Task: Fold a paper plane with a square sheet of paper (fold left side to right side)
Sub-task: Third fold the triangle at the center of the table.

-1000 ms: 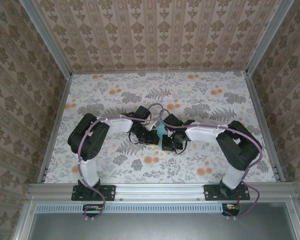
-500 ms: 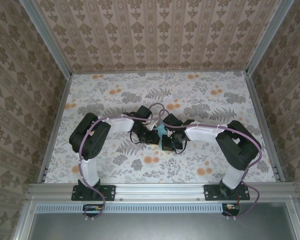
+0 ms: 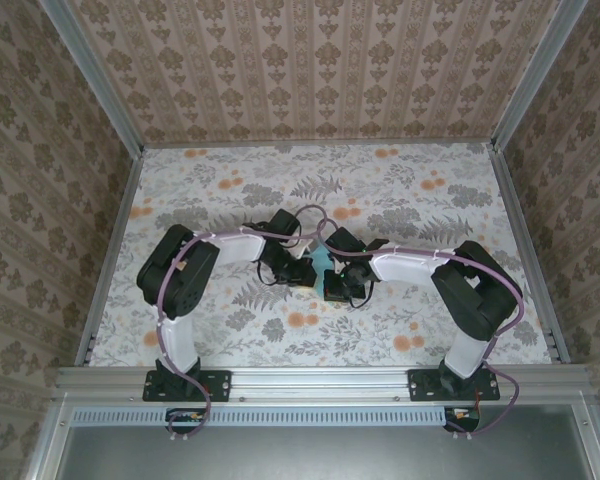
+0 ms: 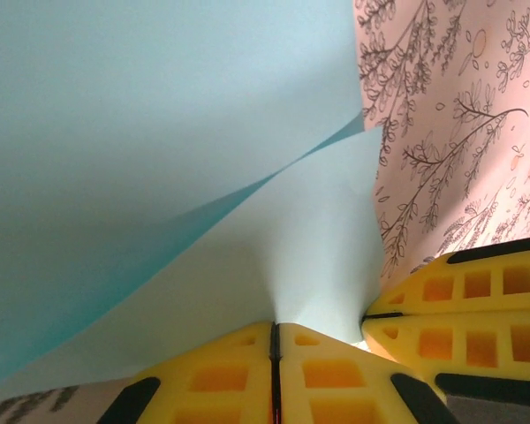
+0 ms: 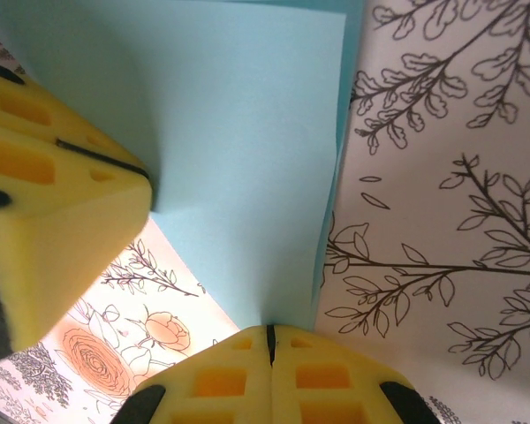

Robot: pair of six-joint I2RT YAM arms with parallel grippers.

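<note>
Floral tabletop: a pale surface printed with grey ferns and orange blooms. It extends on every side of the left gripper and the right gripper, which sit close together near its middle. Striped beige wall panels stand beyond both grippers and to their outer sides. Aluminium frame posts rise at the far corners. A metal rail runs along the table's near edge, behind both grippers. An orange rose print lies just left of the right gripper's tips.

Your light-blue square sheet of paper sits at the middle of the bench, bowed and partly lifted. One layer overlaps another along a diagonal edge.
</note>
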